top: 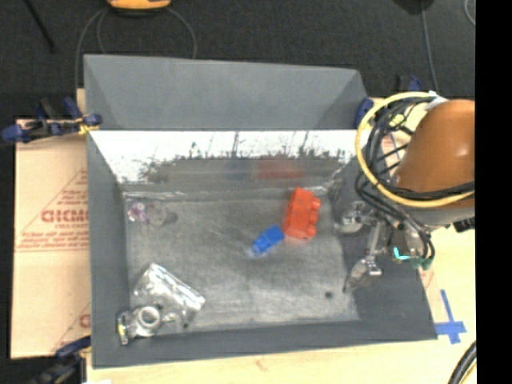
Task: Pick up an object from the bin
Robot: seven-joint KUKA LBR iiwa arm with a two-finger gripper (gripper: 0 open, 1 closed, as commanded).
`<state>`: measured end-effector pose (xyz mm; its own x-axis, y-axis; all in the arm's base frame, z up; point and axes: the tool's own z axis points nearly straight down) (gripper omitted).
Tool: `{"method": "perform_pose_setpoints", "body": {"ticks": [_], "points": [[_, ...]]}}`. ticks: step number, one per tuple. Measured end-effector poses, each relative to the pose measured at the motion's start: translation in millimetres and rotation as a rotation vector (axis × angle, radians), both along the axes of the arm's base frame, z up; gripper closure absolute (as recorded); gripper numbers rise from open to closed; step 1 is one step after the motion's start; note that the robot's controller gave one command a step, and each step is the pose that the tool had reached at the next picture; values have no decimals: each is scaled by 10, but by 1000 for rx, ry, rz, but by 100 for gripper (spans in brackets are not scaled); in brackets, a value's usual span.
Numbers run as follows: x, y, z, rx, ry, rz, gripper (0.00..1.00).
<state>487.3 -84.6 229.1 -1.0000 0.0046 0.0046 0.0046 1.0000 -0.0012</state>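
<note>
I see the two-finger gripper (357, 245) by the bin's right wall, jaws apart and empty, with the red plastic toy brick (302, 213) lying just left of them (a small blue plastic block (267, 241) sits just lower-left of that brick).

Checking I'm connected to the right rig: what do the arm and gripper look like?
The wrist wears a rounded orange cover, ringed by yellow and black cables. The gripper is grey and silvery metal, with a small teal part beside it.
</note>
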Motion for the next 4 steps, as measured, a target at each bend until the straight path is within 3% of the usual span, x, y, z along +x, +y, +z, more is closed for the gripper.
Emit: {"method": "perform_pose_setpoints", "body": {"ticks": [1, 2, 3, 4], "points": [[-98, -498, -674, -1, -1, -24, 0], [908, -223, -1376, -6, -16, 114, 0], [1201, 276, -1370, -5, 18, -32, 0], [1205, 334, -1387, -9, 14, -47, 0]]}}
